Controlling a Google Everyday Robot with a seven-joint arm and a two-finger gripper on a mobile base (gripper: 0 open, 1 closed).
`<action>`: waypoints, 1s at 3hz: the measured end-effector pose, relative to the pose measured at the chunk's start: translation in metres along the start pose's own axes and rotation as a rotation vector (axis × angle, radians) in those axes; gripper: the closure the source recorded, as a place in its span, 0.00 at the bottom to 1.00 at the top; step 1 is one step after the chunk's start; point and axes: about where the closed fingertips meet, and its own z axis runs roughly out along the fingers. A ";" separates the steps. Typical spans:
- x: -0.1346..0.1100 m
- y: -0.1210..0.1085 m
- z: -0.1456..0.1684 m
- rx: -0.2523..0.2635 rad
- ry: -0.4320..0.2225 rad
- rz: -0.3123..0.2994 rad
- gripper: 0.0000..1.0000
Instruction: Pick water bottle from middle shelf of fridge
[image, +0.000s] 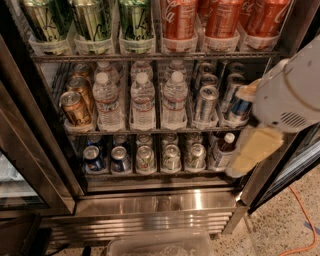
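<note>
Three water bottles stand at the front of the middle shelf of the fridge: left, middle and right. Each has a white cap and a pale label, and more bottles stand behind them. My gripper, cream-coloured under the white arm, hangs at the fridge's right edge. It is in front of the right-hand can lanes, to the right of the bottles and a little lower. It touches none of them.
Gold cans fill the middle shelf's left lane and silver-blue cans the right lanes. Green cans and red cans stand above. Small cans and a dark-liquid bottle stand below. The glass door hangs open at right. A clear bin and an orange cable lie on the floor.
</note>
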 end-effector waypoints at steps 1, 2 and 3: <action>-0.030 0.012 0.030 0.003 -0.098 0.026 0.00; -0.046 0.012 0.043 -0.029 -0.153 -0.003 0.00; -0.047 0.013 0.043 -0.030 -0.155 -0.005 0.00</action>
